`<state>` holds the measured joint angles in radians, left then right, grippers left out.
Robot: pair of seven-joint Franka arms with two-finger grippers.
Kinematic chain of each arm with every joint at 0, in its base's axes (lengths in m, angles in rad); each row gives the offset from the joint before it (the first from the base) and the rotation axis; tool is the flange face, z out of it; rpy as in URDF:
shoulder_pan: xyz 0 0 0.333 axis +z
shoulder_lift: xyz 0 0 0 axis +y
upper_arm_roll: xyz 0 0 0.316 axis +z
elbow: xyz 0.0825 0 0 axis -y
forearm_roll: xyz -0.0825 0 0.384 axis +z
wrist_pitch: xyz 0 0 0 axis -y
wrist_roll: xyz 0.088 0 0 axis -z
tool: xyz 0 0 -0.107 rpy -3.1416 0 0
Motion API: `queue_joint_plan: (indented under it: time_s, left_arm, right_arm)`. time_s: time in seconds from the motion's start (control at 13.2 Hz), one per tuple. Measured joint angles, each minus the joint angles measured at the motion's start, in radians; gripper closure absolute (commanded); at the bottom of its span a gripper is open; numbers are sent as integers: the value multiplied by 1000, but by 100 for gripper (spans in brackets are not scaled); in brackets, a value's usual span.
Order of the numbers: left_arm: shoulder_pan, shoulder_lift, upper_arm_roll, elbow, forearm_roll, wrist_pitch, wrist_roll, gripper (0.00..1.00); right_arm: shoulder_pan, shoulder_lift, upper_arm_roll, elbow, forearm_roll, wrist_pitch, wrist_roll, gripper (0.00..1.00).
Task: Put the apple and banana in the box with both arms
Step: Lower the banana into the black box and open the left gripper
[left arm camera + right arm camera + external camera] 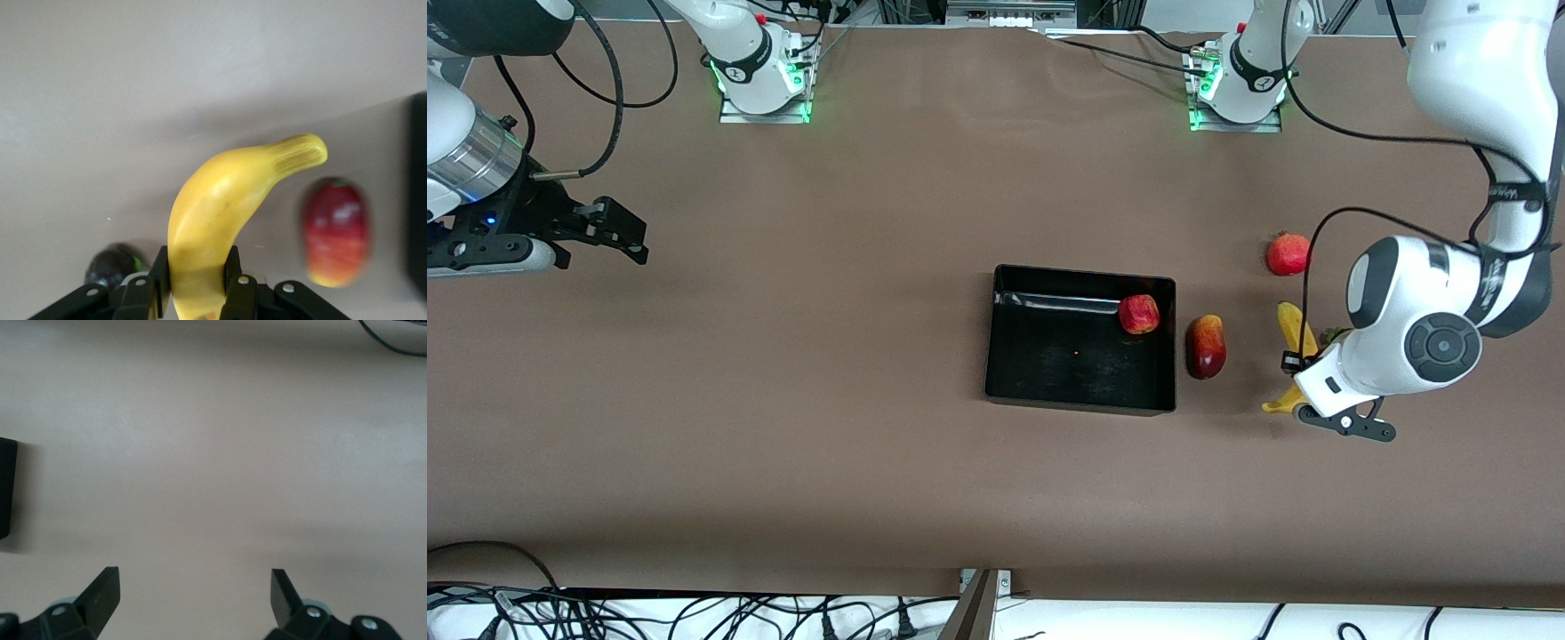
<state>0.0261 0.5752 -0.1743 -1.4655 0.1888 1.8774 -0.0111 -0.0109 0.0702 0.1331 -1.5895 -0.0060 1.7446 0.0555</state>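
The right gripper (627, 233) hangs at the 9 o'clock edge of the front view, over bare table (783, 400) at the right arm's end. Its fingers (100, 590) stand spread wide with nothing between them, and that arm waits.

Near the centre of the front view sits the box (1080, 404), a black open-topped bin. The apple (1139, 314) lies inside it, tucked into the corner at about 1 o'clock of the box, touching or nearly touching the wall.

Just beside the box, at its 3 o'clock and outside it, lies an oval red-yellow fruit (1206, 346). A brighter red round fruit (1288, 253) sits on the table at about 1 o'clock of that oval one, well apart from it.

At the left arm's end, the left gripper (197, 283) holds the banana (1294, 333), which is up off the table between the oval fruit and that arm's wrist. The left wrist view shows its fingers (159, 277) closed against both flanks of the banana, the yellow body rising out from between them. A small dark object (110, 265) sits beside the gripper; it looks like a round purple fruit with a green top.
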Motion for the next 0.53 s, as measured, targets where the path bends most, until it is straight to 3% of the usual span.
queue_joint_plan:
  time_s: [0.23, 0.53]
  left_arm:
    - [-176, 9, -5, 31, -64, -23, -232, 100]
    - [-360, 95, -5, 31, -66, 140, -411, 100]
  right_arm:
    - [0, 0, -1, 0, 0, 1, 0, 0]
    - [0, 4, -1, 0, 0, 16, 0, 0]
